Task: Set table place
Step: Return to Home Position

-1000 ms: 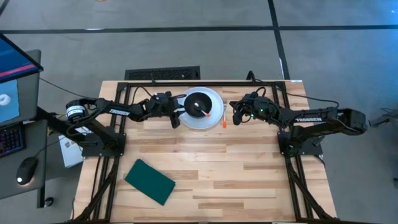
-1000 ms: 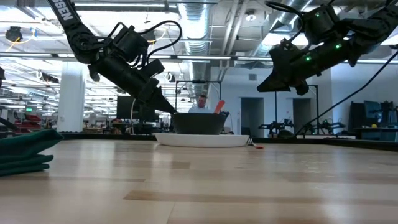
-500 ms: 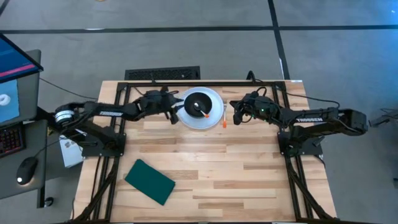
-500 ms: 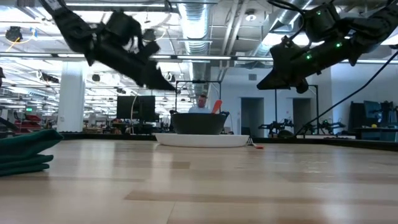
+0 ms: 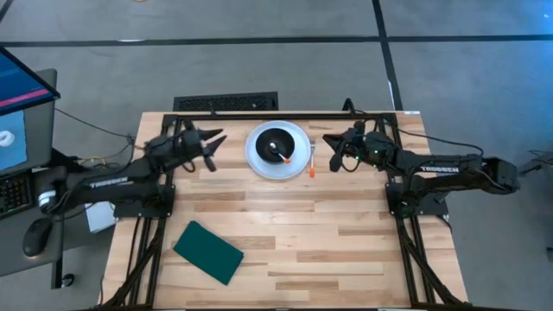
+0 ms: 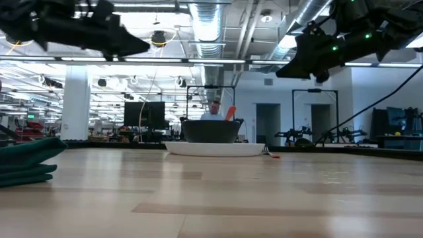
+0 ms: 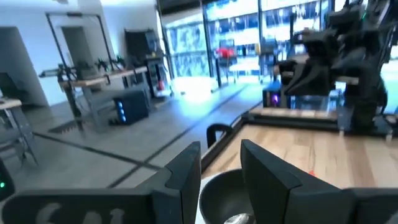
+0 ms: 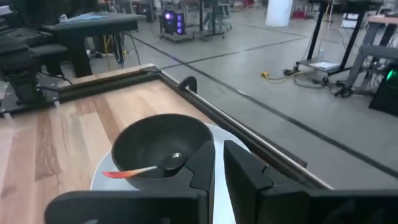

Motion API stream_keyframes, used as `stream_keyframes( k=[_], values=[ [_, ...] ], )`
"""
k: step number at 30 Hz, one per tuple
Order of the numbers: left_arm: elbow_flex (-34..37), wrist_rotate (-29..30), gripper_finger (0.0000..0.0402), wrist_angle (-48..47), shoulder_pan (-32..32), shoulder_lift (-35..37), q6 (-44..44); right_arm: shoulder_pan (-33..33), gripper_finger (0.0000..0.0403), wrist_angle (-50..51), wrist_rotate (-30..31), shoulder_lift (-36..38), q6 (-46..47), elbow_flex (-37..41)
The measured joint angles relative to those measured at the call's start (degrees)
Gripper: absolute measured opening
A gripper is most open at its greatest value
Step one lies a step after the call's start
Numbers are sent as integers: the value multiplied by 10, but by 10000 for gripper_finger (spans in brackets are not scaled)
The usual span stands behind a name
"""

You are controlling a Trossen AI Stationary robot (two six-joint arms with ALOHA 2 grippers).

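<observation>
Plate [image 5: 256,161], round and white, lay at the far middle of the table [image 5: 328,242], between my two grippers. My left gripper [image 5: 214,149] hung above the table, apart from the plate's left rim, fingers parted and holding nothing. My right gripper [image 5: 329,152] hung near the plate's right side, fingers a little apart, likewise empty. On the plate stood a black bowl [image 5: 273,141] with an orange-handled spoon [image 5: 284,157] in it. A small orange-tipped item [image 5: 309,171] lay just beside the plate's right rim. A dark green pad [image 5: 207,252] lay well apart, toward the table's near left.
</observation>
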State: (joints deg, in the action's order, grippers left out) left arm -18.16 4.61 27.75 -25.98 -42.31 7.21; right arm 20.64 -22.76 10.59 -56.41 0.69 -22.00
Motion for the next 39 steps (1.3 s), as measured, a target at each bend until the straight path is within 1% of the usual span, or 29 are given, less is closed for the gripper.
stream_keyframes(
  k=[3, 7, 9, 14, 22, 28, 36, 39],
  values=[
    [43, 4, 106, 3, 0, 63, -4, -10, 59, -6, 0, 1, -21, 1],
    [100, 9, 106, 30, 0, 130, -14, -33, 59, -121, -2, -7, -52, 49],
    [120, 16, 105, 31, 0, 156, -11, -42, 59, -160, -2, -2, -56, 76],
    [147, 24, 106, 21, 0, 195, -9, -44, 59, -163, -1, 48, -36, 136],
    [147, 23, 106, -19, 0, 200, -6, -44, 59, -155, 0, 152, -6, 216],
    [147, 23, 106, -34, 0, 200, 7, -44, 59, -106, -1, 202, 4, 216],
    [147, 37, 105, -94, 0, 200, 4, -44, 59, -78, -1, 253, 14, 216],
    [147, 37, 106, -93, 0, 200, 5, -44, 59, -33, -1, 284, 14, 216]
  ],
)
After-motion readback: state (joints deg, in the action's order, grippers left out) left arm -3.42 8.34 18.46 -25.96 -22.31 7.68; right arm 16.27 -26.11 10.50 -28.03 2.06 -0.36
